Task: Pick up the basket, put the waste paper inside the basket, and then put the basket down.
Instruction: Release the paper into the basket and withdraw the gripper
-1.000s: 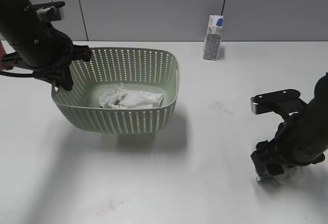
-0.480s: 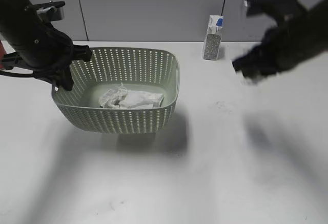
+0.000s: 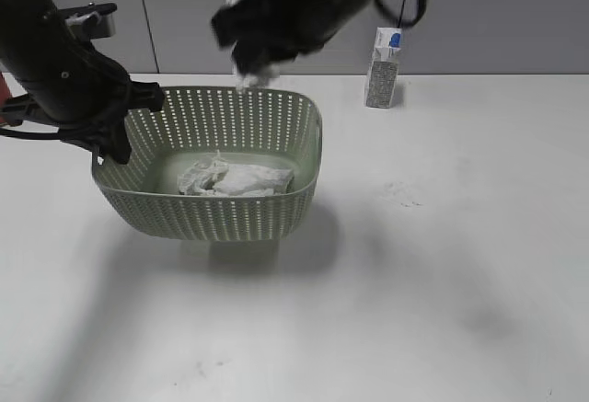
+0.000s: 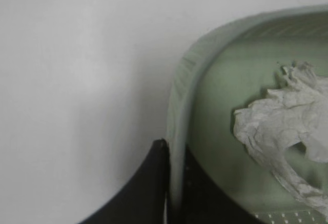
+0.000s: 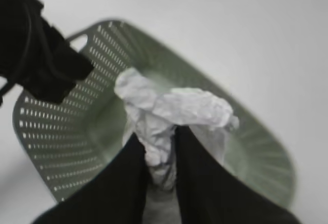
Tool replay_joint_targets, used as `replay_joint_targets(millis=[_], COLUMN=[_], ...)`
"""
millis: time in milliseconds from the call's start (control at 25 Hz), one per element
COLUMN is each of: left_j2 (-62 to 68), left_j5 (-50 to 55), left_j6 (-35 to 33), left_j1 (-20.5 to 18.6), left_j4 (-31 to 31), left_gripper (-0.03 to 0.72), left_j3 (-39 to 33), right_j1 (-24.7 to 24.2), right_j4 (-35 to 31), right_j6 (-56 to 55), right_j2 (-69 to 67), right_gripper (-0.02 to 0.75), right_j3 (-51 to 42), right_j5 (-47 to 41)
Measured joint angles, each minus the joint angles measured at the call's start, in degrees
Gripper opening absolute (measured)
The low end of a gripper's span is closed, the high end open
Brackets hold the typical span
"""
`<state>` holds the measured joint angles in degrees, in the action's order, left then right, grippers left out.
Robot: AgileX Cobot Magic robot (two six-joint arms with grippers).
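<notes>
The sage-green perforated basket (image 3: 221,218) hangs a little above the table, its shadow below it. My left gripper (image 3: 120,140) is shut on the rim of its left end; in the left wrist view the black fingers (image 4: 154,183) pinch the rim (image 4: 179,106). Crumpled white waste paper (image 3: 235,179) lies on the basket floor and also shows in the left wrist view (image 4: 287,126). My right gripper (image 3: 250,69) is above the basket's far rim, shut on another white paper wad (image 5: 174,108), which hangs over the basket's inside (image 5: 66,137).
An upright grey-white carton with a blue top (image 3: 383,68) stands at the back right by the wall. The white table (image 3: 442,264) stretches to the right and in front of the basket. The left arm (image 5: 36,55) shows dark beside the basket's end.
My right gripper has lifted the wad from the table at the front right and swung it up and left to above the basket. The left gripper and basket have not moved.
</notes>
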<state>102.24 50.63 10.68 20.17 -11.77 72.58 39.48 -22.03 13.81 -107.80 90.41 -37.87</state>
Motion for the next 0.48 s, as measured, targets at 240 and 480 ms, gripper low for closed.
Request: replay_joint_targets(millis=[240, 480], left_j2=[0.00, 0.00], left_j5=[0.50, 0.39], left_j6=[0.00, 0.00], left_j1=[0.00, 0.00], left_j4=[0.00, 0.00], left_gripper=[0.003, 0.003], left_j3=[0.00, 0.00], right_j1=[1.95, -6.06], right_j4=[-0.79, 11.16], right_j6=[1.33, -1.46], right_j2=[-7.15, -5.33], right_gripper=[0.594, 0.631], right_j3=[0.34, 11.70], right_j5=[-5.92, -16.62])
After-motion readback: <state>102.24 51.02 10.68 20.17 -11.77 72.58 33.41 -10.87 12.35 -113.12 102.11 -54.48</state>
